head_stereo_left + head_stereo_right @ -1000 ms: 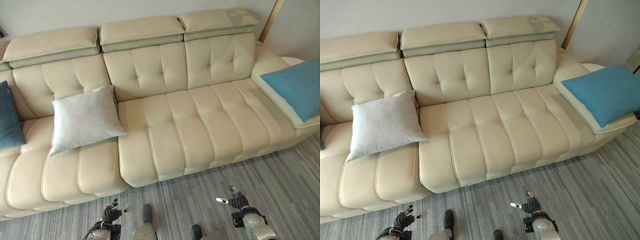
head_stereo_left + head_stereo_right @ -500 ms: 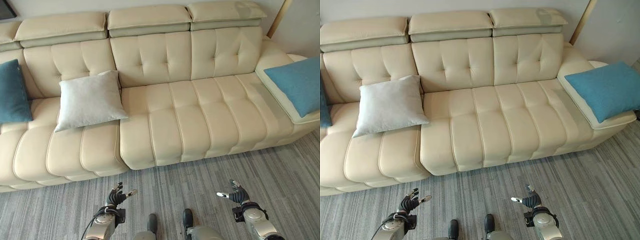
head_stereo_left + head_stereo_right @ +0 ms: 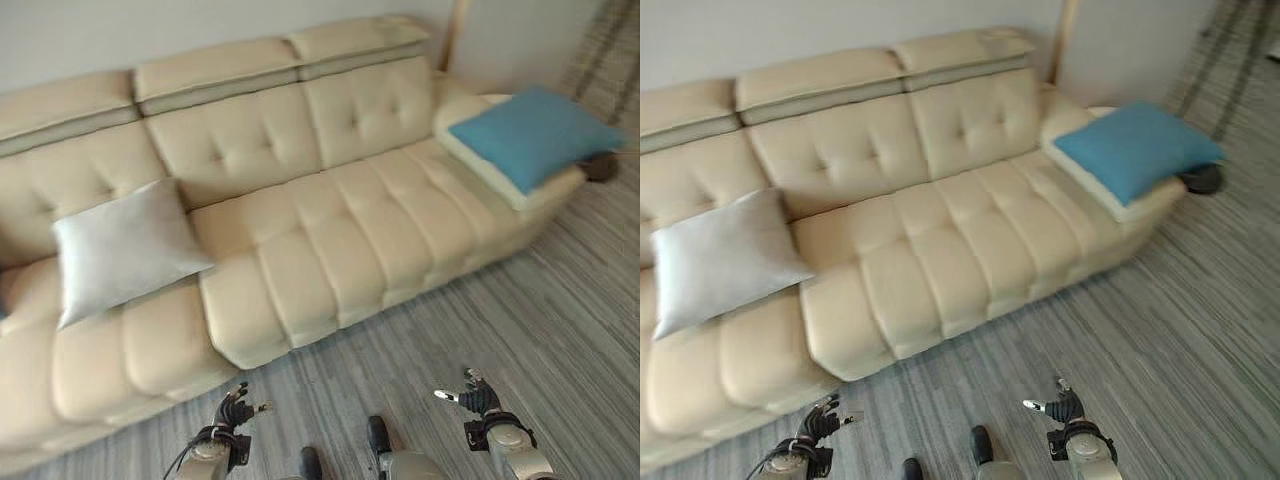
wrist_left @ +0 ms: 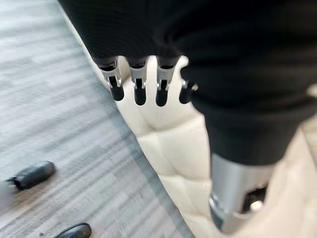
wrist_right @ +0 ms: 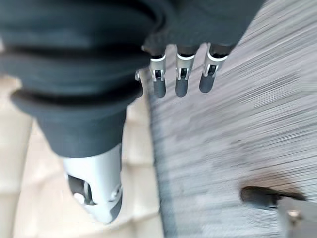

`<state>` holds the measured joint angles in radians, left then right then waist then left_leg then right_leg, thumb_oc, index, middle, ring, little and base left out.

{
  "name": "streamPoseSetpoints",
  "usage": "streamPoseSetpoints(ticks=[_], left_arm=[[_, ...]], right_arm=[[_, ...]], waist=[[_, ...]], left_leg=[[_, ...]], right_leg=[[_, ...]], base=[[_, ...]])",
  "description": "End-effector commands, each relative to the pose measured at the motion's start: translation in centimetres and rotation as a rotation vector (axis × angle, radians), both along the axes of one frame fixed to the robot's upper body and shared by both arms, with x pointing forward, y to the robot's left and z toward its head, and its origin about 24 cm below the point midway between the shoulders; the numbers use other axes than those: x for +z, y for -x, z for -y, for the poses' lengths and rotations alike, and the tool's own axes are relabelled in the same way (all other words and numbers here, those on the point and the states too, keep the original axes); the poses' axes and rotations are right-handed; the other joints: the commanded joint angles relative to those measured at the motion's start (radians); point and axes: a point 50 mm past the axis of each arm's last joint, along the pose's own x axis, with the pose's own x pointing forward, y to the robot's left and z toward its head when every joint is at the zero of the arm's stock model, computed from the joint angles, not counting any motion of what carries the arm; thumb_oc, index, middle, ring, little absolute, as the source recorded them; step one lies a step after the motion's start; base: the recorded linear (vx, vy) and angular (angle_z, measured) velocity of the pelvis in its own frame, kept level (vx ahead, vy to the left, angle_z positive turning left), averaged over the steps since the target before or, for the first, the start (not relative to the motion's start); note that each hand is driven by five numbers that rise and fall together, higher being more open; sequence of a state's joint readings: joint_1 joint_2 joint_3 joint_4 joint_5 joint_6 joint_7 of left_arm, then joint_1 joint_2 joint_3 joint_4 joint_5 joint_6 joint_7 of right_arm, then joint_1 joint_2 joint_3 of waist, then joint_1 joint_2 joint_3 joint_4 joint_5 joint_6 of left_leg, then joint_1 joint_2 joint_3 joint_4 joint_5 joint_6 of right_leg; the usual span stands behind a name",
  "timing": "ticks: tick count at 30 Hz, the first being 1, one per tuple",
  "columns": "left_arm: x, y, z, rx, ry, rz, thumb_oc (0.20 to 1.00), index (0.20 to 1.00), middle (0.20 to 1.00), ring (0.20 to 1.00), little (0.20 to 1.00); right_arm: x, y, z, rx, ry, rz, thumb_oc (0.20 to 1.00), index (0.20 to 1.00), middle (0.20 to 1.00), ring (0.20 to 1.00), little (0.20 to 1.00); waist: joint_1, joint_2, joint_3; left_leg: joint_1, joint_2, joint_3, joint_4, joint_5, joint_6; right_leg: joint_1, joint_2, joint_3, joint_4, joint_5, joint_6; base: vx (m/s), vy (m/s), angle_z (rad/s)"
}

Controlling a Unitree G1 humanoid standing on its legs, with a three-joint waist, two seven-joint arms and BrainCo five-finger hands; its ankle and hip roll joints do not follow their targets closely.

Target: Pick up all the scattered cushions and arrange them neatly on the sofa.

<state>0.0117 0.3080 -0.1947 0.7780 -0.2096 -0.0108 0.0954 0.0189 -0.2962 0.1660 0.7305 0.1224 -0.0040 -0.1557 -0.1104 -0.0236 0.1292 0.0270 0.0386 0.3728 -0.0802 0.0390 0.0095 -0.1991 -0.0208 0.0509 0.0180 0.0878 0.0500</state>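
Step in hand appears to be search and approach: both hands hang low over the grey floor [image 3: 560, 300], empty. Left hand [image 3: 236, 408] and right hand [image 3: 474, 399] have relaxed, uncurled fingers holding nothing. The grey cushion [image 3: 120, 250] leans on the cream sofa [image 3: 330, 250] at its left seat; the blue cushion [image 3: 530, 135] lies flat on the right-end armrest. The next move likely calls for stepping toward the blue cushion and raising a hand to it. Against the earlier frames the whole view has swung rightward; the dark teal cushion has left the frame, and the cushions themselves appear unmoved.
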Motion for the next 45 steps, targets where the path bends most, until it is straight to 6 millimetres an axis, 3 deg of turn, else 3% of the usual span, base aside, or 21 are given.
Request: streamPoseSetpoints(ticks=[1,2,3,6,9,11,13,15,16,17,18,19,22,24,26,30,32,35,38,42,45], left_arm=[[0.9,-1.0,-0.9,-0.029,-0.051,0.059,1.0,1.0,1.0,1.0,1.0],[1.0,-1.1,-0.7,-0.015,-0.03,0.065,1.0,1.0,1.0,1.0,1.0],[1.0,-1.2,-0.7,-0.015,-0.03,0.065,1.0,1.0,1.0,1.0,1.0],[1.2,-1.7,-0.2,0.012,0.009,0.086,1.0,1.0,1.0,1.0,1.0],[1.1,-2.0,0.4,-0.003,0.023,0.088,1.0,1.0,1.0,1.0,1.0],[1.1,-2.1,1.2,-0.008,0.062,0.099,1.0,1.0,1.0,1.0,1.0],[1.2,-2.1,1.7,-0.003,0.085,0.107,1.0,1.0,1.0,1.0,1.0],[1.3,-2.3,2.1,0.009,0.104,0.124,1.0,1.0,1.0,1.0,1.0],[1.3,-2.3,2.1,0.009,0.104,0.124,1.0,1.0,1.0,1.0,1.0],[1.4,-2.2,2.2,0.023,0.116,0.137,1.0,1.0,1.0,1.0,1.0],[1.4,-2.2,2.2,0.023,0.116,0.137,1.0,1.0,1.0,1.0,1.0],[1.3,-1.9,2.4,0.034,0.133,0.133,1.0,1.0,1.0,1.0,1.0],[1.3,-1.8,2.3,0.024,0.119,0.129,1.0,1.0,1.0,1.0,1.0],[1.4,-1.7,2.2,0.039,0.122,0.133,1.0,1.0,1.0,1.0,1.0],[1.5,-1.9,2.1,0.054,0.121,0.142,1.0,1.0,1.0,1.0,1.0],[1.5,-1.8,1.7,0.06,0.109,0.144,1.0,1.0,1.0,1.0,1.0],[1.2,-1.2,1.7,0.058,0.11,0.126,1.0,1.0,1.0,1.0,1.0],[1.0,-1.1,1.5,0.049,0.102,0.108,1.0,1.0,1.0,1.0,1.0],[1.2,-1.1,0.6,0.023,0.063,0.1,1.0,1.0,1.0,1.0,1.0],[1.6,-1.3,-0.1,0.048,0.061,0.122,1.0,1.0,1.0,1.0,1.0],[2.1,-1.7,-0.1,0.06,0.072,0.151,1.0,1.0,1.0,1.0,1.0]], right_arm=[[0.5,-0.4,0.4,-0.038,-0.006,0.043,1.0,1.0,1.0,1.0,1.0],[0.5,-0.3,0.5,-0.046,-0.004,0.039,1.0,1.0,1.0,1.0,1.0],[0.5,-0.3,0.5,-0.046,-0.003,0.039,1.0,1.0,1.0,1.0,1.0],[0.4,0.0,0.5,-0.073,-0.012,0.037,1.0,1.0,1.0,1.0,1.0],[0.1,0.6,0.7,-0.095,-0.021,0.024,1.0,1.0,1.0,1.0,1.0],[0.0,1.0,1.1,-0.11,-0.026,0.024,1.0,1.0,1.0,1.0,1.0],[0.2,0.8,1.2,-0.104,-0.022,0.029,1.0,1.0,1.0,1.0,1.0],[0.7,0.0,1.3,-0.076,-0.002,0.049,1.0,1.0,1.0,1.0,1.0],[0.8,0.0,1.3,-0.076,-0.002,0.049,1.0,1.0,1.0,1.0,1.0],[1.2,-0.7,1.2,-0.043,0.004,0.069,1.0,1.0,1.0,1.0,1.0],[1.2,-0.7,1.2,-0.043,0.004,0.069,1.0,1.0,1.0,1.0,1.0],[1.4,-1.0,0.9,-0.007,0.012,0.073,1.0,1.0,1.0,1.0,1.0],[1.5,-1.4,0.8,0.006,0.024,0.076,1.0,1.0,1.0,1.0,1.0],[1.5,-1.6,0.7,0.016,0.034,0.075,1.0,1.0,1.0,1.0,1.0],[1.5,-1.7,0.9,0.013,0.052,0.075,1.0,1.0,1.0,1.0,1.0],[1.1,-1.2,0.8,0.008,0.047,0.05,1.0,1.0,1.0,1.0,1.0],[0.7,-0.7,0.6,0.008,0.04,0.03,1.0,1.0,1.0,1.0,1.0],[0.5,-0.7,0.4,0.007,0.036,0.019,1.0,1.0,1.0,1.0,1.0],[0.7,-1.4,-0.6,0.041,0.011,0.036,1.0,1.0,1.0,1.0,1.0],[0.7,-1.4,-1.1,0.044,-0.01,0.048,1.0,1.0,1.0,1.0,1.0],[0.7,-1.4,-1.2,0.031,-0.016,0.052,1.0,1.0,1.0,1.0,1.0]], waist=[[-0.004,0.015,0.017],[-0.001,0.022,0.013],[-0.001,0.022,0.014],[-0.005,0.026,0.018],[-0.023,0.025,0.013],[-0.045,0.032,0.002],[-0.046,0.03,0.006],[-0.024,0.028,0.022],[-0.024,0.028,0.022],[0.005,0.011,0.029],[0.004,0.011,0.028],[0.032,0.001,0.033],[0.069,-0.002,0.042],[0.098,0.016,0.046],[0.119,0.029,0.054],[0.145,0.045,0.061],[0.145,0.049,0.048],[0.144,0.035,0.035],[0.144,0.015,0.037],[0.138,0.013,0.048],[0.132,0.015,0.057]], left_leg=[[-0.008,0.001,-0.029,0.029,-0.112,-0.01],[0.02,0.015,0.016,0.033,-0.135,-0.019],[0.021,0.015,0.016,0.034,-0.136,-0.019],[0.045,0.033,0.073,0.055,-0.159,-0.028],[0.065,0.038,0.083,0.08,-0.182,-0.036],[0.069,0.072,0.101,0.184,-0.223,-0.056],[0.045,0.115,0.101,0.338,-0.213,-0.064],[-0.026,0.15,0.021,0.535,-0.159,-0.08],[-0.027,0.151,0.021,0.536,-0.16,-0.081],[-0.101,0.078,-0.092,0.612,-0.12,-0.054],[-0.103,0.078,-0.092,0.613,-0.121,-0.054],[-0.172,0.016,-0.187,0.598,-0.141,-0.038],[-0.248,0.004,-0.272,0.46,-0.152,-0.029],[-0.262,-0.016,-0.362,0.282,-0.06,-0.051],[-0.314,-0.017,-0.424,0.178,0.021,-0.072],[-0.344,-0.005,-0.415,0.102,0.065,-0.079],[-0.334,-0.017,-0.413,0.12,0.074,-0.07],[-0.335,-0.034,-0.402,0.149,0.05,-0.05],[-0.299,-0.042,-0.369,0.163,-0.004,-0.005],[-0.244,-0.042,-0.331,0.159,-0.048,0.024],[-0.21,-0.036,-0.315,0.145,-0.063,0.026]], right_leg=[[0.0,-0.084,-0.199,0.148,-0.127,0.07],[-0.002,-0.117,-0.313,0.161,-0.141,0.07],[-0.002,-0.117,-0.313,0.162,-0.142,0.07],[-0.045,-0.16,-0.43,0.18,-0.119,0.07],[-0.021,-0.15,-0.421,0.132,-0.12,0.068],[0.016,-0.121,-0.393,0.104,-0.14,0.048],[0.054,-0.1,-0.371,0.093,-0.162,0.023],[0.096,-0.057,-0.329,0.074,-0.184,-0.016],[0.096,-0.056,-0.33,0.074,-0.184,-0.016],[0.109,-0.048,-0.279,0.07,-0.182,-0.038],[0.107,-0.048,-0.279,0.071,-0.182,-0.038],[0.122,-0.048,-0.21,0.071,-0.186,-0.027],[0.156,-0.045,-0.147,0.054,-0.199,-0.008],[0.175,-0.017,-0.111,0.047,-0.212,-0.006],[0.196,0.0,-0.081,0.038,-0.23,-0.007],[0.25,0.012,-0.027,0.023,-0.261,-0.002],[0.271,-0.012,-0.014,0.019,-0.271,0.014],[0.265,-0.038,-0.004,0.048,-0.283,0.028],[0.172,-0.064,0.013,0.25,-0.26,0.064],[0.075,-0.097,-0.05,0.418,-0.167,0.086],[0.028,-0.109,-0.102,0.42,-0.154,0.077]], base=[[0.14,-0.056,-1.85],[0.13,-0.056,-1.68],[0.15,-0.063,-1.26],[0.11,-0.119,-1.19],[0.19,-0.168,-0.37],[0.28,-0.228,-0.05],[0.26,-0.223,-0.18],[0.21,-0.201,-0.79],[0.2,-0.129,-0.95],[0.11,-0.048,-0.82],[0.27,-0.017,-1.03],[0.24,0.049,-1.14],[0.31,0.074,-0.98],[0.28,0.093,-0.76],[0.28,0.109,-0.85],[0.3,0.169,-0.49],[0.33,0.272,-0.71],[0.23,0.179,-0.21],[0.27,0.216,-0.3],[0.15,0.106,-0.3],[0.2,0.049,-0.08]])
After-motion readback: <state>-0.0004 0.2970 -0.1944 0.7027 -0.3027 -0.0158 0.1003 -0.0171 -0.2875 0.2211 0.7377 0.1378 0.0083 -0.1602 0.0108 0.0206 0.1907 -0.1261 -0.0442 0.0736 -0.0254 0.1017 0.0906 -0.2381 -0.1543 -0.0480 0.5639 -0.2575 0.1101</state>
